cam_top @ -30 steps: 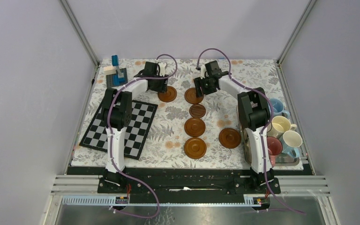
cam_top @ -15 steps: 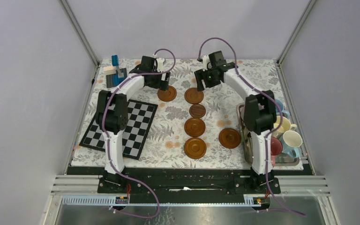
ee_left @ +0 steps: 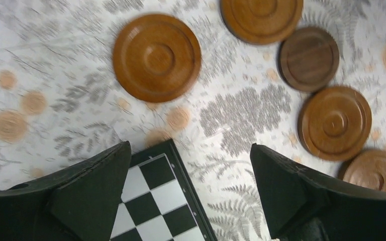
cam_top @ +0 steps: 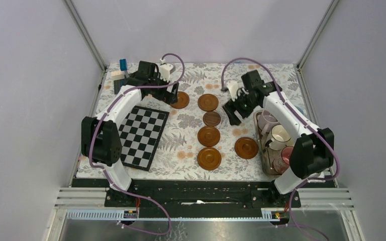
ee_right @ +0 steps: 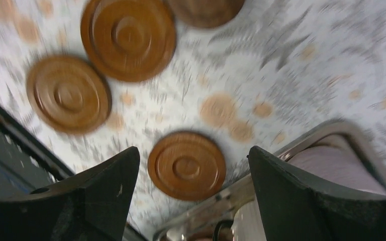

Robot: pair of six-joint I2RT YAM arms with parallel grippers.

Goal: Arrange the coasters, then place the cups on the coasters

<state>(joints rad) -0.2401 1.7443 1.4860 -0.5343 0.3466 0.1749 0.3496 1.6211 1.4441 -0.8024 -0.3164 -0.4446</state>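
Note:
Several round wooden coasters lie on the floral cloth. One coaster [cam_top: 180,100] sits beside a column running from a far coaster [cam_top: 208,102] to a near one [cam_top: 209,158], and another coaster [cam_top: 246,147] lies off to the right. My left gripper [cam_top: 173,94] [ee_left: 190,150] hangs open and empty over the board's corner, short of the left coaster [ee_left: 157,56]. My right gripper [cam_top: 231,111] [ee_right: 193,149] is open and empty above the right-hand coaster [ee_right: 186,164] and the tray rim. The cups stand in the tray, among them a lilac cup [cam_top: 268,120] [ee_right: 331,163], a cream one [cam_top: 280,134] and a pinkish one [cam_top: 286,155].
A grey metal tray [cam_top: 266,168] [ee_right: 321,128] sits at the right table edge. A black-and-white chequered board [cam_top: 140,135] [ee_left: 151,201] lies at the left. Blue and grey blocks [cam_top: 123,76] stand in the far left corner. Frame posts and walls enclose the table.
Both grippers have opened and left the two far coasters. The left arm drew back towards the left; the right arm swung right and nearer, towards the tray.

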